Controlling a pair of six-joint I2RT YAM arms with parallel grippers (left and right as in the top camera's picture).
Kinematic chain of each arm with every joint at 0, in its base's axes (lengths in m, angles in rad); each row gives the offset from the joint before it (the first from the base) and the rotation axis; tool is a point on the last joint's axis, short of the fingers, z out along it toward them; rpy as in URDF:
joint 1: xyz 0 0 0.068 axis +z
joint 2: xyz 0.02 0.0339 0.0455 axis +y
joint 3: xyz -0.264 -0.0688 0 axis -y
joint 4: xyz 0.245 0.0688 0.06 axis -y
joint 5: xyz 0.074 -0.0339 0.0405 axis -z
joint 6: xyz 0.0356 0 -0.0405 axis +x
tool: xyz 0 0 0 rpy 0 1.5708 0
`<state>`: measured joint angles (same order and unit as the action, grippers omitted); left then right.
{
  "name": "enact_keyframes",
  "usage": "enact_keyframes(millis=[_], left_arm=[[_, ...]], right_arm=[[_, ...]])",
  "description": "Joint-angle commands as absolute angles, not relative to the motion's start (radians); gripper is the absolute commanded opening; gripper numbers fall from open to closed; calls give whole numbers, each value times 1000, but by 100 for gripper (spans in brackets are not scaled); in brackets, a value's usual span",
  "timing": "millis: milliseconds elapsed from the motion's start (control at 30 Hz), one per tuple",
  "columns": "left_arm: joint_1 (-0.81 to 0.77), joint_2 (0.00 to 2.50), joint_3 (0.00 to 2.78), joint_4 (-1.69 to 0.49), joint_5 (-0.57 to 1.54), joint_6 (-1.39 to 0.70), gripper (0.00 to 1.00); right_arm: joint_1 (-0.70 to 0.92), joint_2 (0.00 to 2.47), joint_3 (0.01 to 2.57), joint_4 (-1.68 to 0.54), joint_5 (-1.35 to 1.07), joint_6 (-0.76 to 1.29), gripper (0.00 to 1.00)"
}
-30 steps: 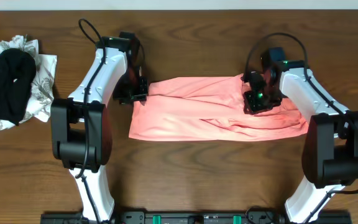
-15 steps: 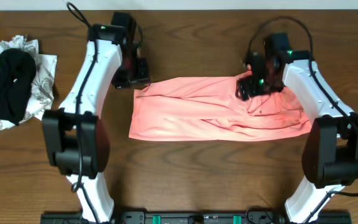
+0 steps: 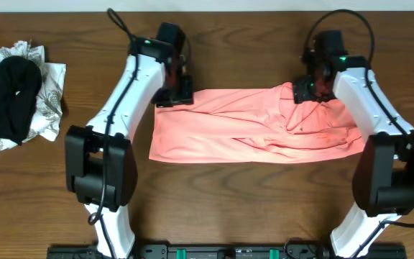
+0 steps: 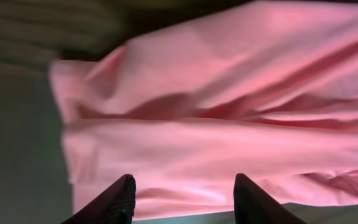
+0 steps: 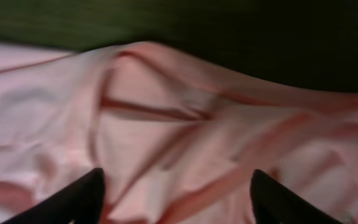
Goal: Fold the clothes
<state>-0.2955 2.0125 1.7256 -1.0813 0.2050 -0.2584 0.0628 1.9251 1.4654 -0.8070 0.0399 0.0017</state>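
The salmon-pink clothes [image 3: 254, 126] lie folded into a long wrinkled strip across the middle of the table; no lettering shows. My left gripper [image 3: 173, 93] hovers over the strip's far left corner, jaws open, nothing between them; in the left wrist view [image 4: 182, 190] the pink cloth [image 4: 229, 112] fills the picture below the fingertips. My right gripper [image 3: 309, 88] hangs above the strip's far right edge, also open and empty. In the right wrist view [image 5: 176, 186] its wide-spread fingers frame creased folds of the clothes [image 5: 166, 124].
A heap of other garments, black cloth [image 3: 6, 97] on white patterned fabric [image 3: 49, 86], sits at the left edge of the wooden table [image 3: 214, 194]. Both arm bases stand at the near edge.
Both grippers let go of the cloth and opened. The left arm moved right along the far edge; the right arm lifted back toward the far side. The strip's far edge now lies flatter.
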Motion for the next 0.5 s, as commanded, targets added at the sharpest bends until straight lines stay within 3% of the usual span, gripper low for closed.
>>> enact_keyframes(millis=[0, 100, 467], left_arm=[[-316, 2032, 1710, -1050, 212, -264, 51], [-332, 2038, 1689, -1002, 212, -264, 51], [-340, 2042, 1653, -958, 212, -264, 51]], right_arm=[[19, 1917, 1477, -802, 102, 153, 69], [-8, 1917, 1476, -803, 109, 221, 63], [-76, 1965, 1475, -796, 123, 315, 58]])
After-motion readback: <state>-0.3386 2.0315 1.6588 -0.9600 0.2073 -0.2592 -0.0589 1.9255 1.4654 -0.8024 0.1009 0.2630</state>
